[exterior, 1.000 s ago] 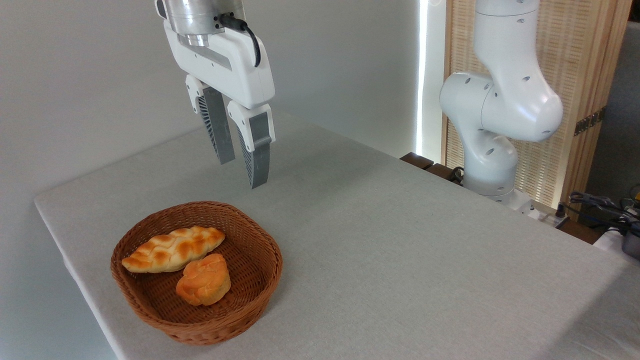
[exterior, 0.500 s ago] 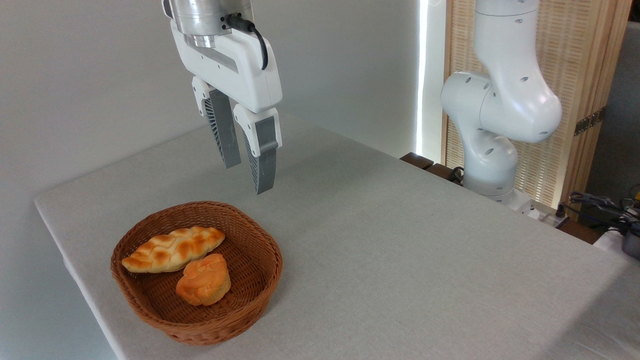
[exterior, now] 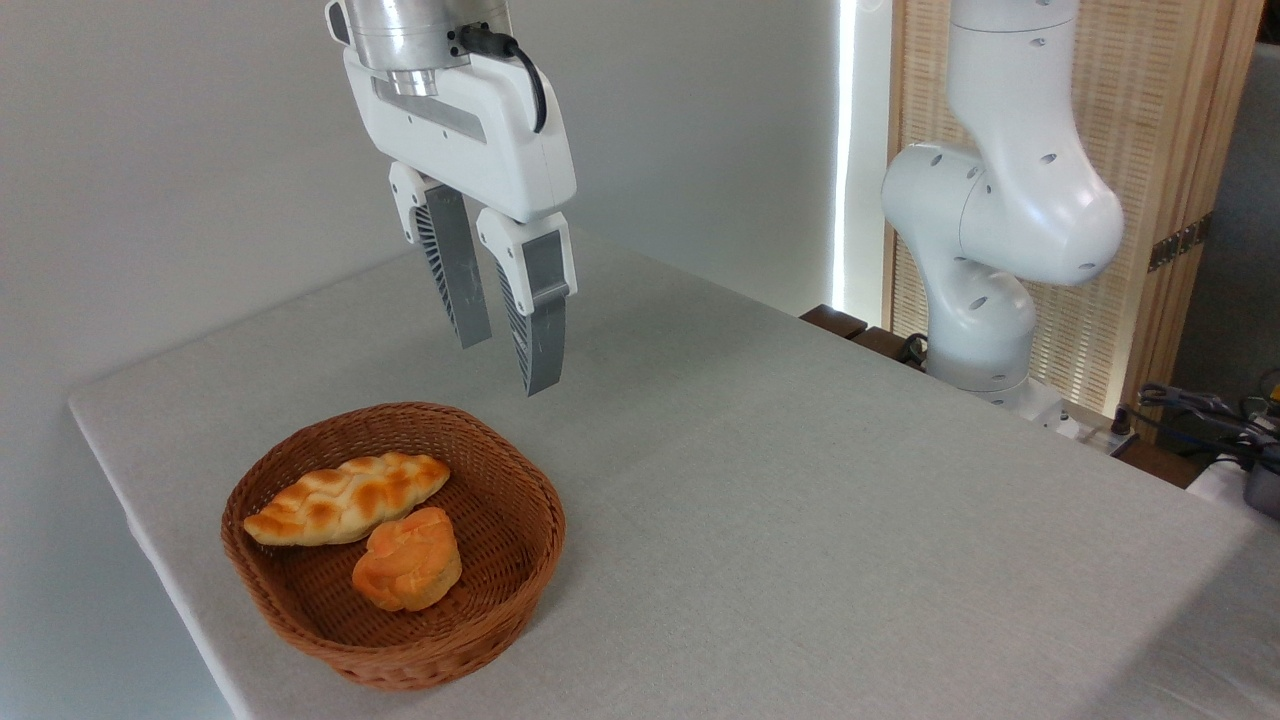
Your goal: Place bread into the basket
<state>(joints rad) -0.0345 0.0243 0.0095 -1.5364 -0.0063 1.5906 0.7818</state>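
Observation:
The bread (exterior: 407,560), a small orange bun with a creased top, lies inside the brown wicker basket (exterior: 515,560) near its front. The basket stands at the left front of the table. My gripper (exterior: 510,368) hangs in the air above and behind the basket's far right rim, well clear of the bun. Its two grey ribbed fingers (exterior: 541,320) point down with a gap between them, open and holding nothing.
A pale golden braided loaf (exterior: 345,497) lies in the basket behind the bun. The grey cloth table (exterior: 800,500) has its left edge close to the basket. My arm's white base (exterior: 990,250) stands at the back right, with cables (exterior: 1200,410) beside it.
My gripper has drifted slightly to the right, staying level behind the basket. The bun, the loaf and the basket have stayed put.

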